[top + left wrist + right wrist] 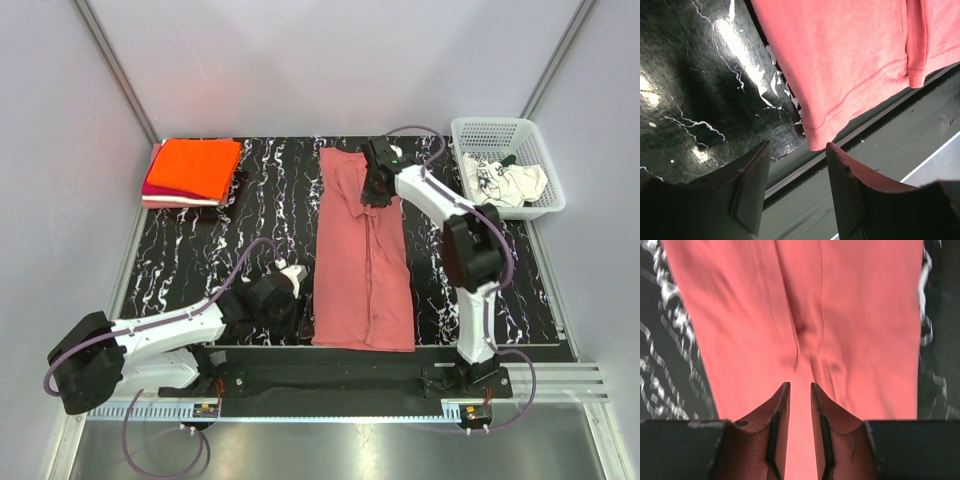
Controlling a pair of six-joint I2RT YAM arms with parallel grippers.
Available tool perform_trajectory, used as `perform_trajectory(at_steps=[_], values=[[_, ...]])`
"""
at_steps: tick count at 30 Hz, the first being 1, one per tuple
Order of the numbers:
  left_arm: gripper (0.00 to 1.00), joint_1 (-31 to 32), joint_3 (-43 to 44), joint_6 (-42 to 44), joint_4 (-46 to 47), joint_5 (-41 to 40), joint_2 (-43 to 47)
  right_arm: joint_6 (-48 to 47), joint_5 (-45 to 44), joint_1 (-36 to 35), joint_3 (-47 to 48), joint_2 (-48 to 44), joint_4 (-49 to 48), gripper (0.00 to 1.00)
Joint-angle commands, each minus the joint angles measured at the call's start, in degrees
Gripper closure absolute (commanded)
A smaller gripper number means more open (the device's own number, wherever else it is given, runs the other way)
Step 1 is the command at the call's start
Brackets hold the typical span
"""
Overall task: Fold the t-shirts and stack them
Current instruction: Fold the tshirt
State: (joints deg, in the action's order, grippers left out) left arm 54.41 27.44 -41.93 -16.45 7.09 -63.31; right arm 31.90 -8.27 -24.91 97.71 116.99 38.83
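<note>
At upper centre of the top view the right gripper (376, 186) covers the rose-red t-shirt's (362, 270) far end, its blurred wrist view shows the narrow-set fingers (780, 405) above the cloth, not pinching it, and the white t-shirt's (505, 180) black print at upper right is too small to read.

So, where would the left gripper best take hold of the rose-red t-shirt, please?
The rose-red t-shirt lies flat in a long strip; its near-left hem corner pokes past the mat edge, so the open left gripper should probably pinch there, coming from the left.
</note>
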Motion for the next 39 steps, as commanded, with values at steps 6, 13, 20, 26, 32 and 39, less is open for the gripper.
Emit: perform_trajectory(at_steps=[6,13,20,26,32,39], values=[[0.46,-1.59,0.77,0.01,0.64,-0.14,1.96,-2.11,-0.69,1.61,17.94,16.86,1.6,0.73],[0.43,-5.45,0.6,1.15,-0.95,1.25,2.14,3.78,3.87,1.97,31.47,28.99,6.43,0.75],[0.41,-7.74,1.12,2.21,-0.34,3.89,-0.4,11.59,3.61,3.11,42.55,37.07,7.14,0.79],[0.41,-7.83,-0.37,0.45,5.63,6.35,-4.97,14.24,4.14,3.64,48.8,40.07,6.18,0.79],[0.43,-7.83,-1.43,-2.54,12.75,8.2,-7.53,11.79,6.69,3.72,48.02,35.16,5.64,0.74],[0.46,-8.88,0.15,-2.72,13.19,5.12,-9.99,5.81,13.19,6.1,35.3,15.77,5.64,0.62]])
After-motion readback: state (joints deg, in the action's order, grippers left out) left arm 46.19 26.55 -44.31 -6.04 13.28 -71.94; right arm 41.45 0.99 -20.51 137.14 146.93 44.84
